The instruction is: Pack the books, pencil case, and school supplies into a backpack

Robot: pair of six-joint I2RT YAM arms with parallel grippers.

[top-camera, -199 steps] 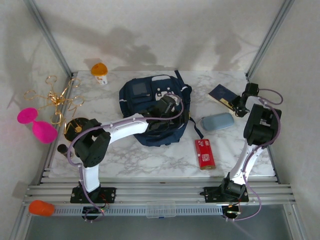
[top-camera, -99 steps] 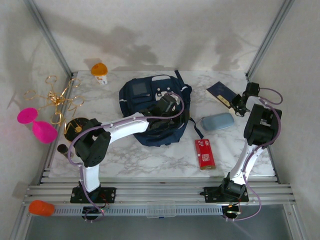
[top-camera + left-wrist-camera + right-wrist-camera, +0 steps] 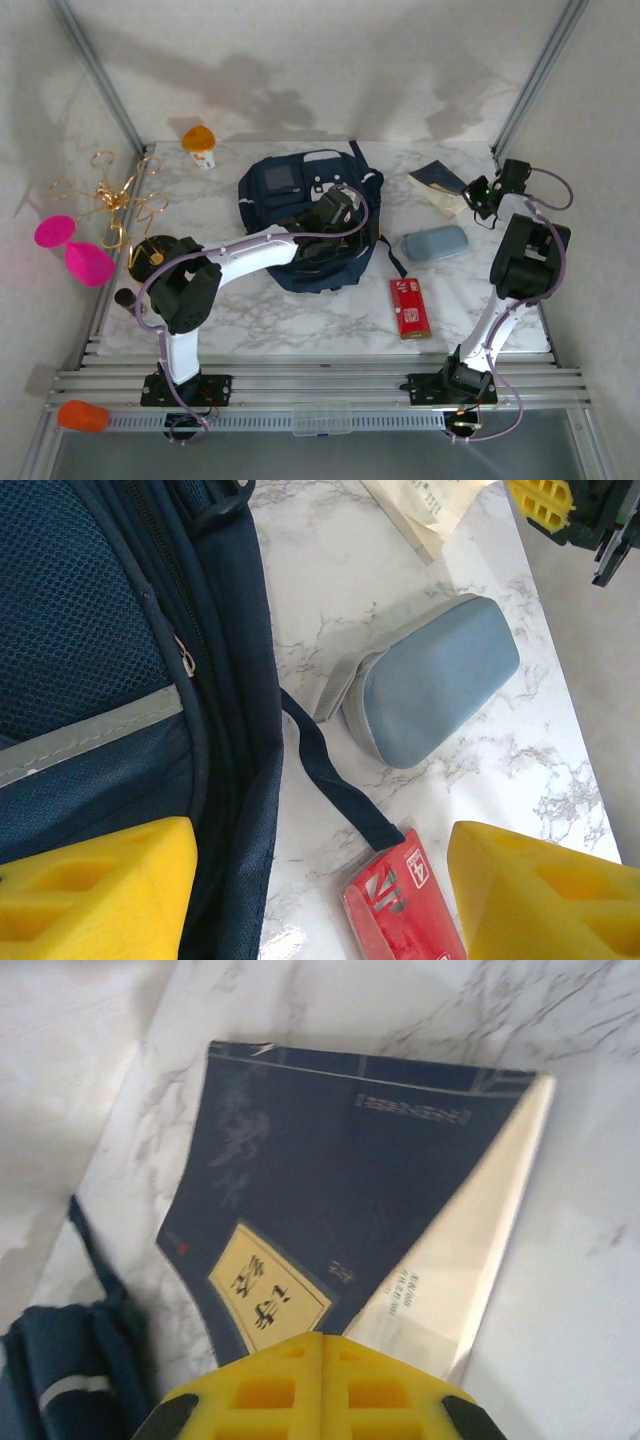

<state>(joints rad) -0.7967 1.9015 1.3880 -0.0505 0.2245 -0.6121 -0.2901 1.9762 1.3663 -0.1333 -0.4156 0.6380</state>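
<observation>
Nearest the arm bases, the red box lies flat on the counter, with open marble all along its left. In the left wrist view the frame cuts off its lower end. Just behind it sits the pencil case, apart from the box and clear of the backpack. A loose strap trails off the bag toward the box, and its tip looks to touch the box's corner. The left tool hangs open over the bag's right edge, yellow fingers spread wide and gripping nothing. From above the arm covers a good chunk of the bag, so I can't tell whether the main zip is open. Further back on the right, the right tool is clamped shut on the near edge of the navy book. The cover is bowed up with a pale page showing under it, and how much of the book rests on the counter is hard to make out. It's close to the counter's far right corner, so not much room there. Far back left there's an orange capped thing, well apart from everything else
</observation>
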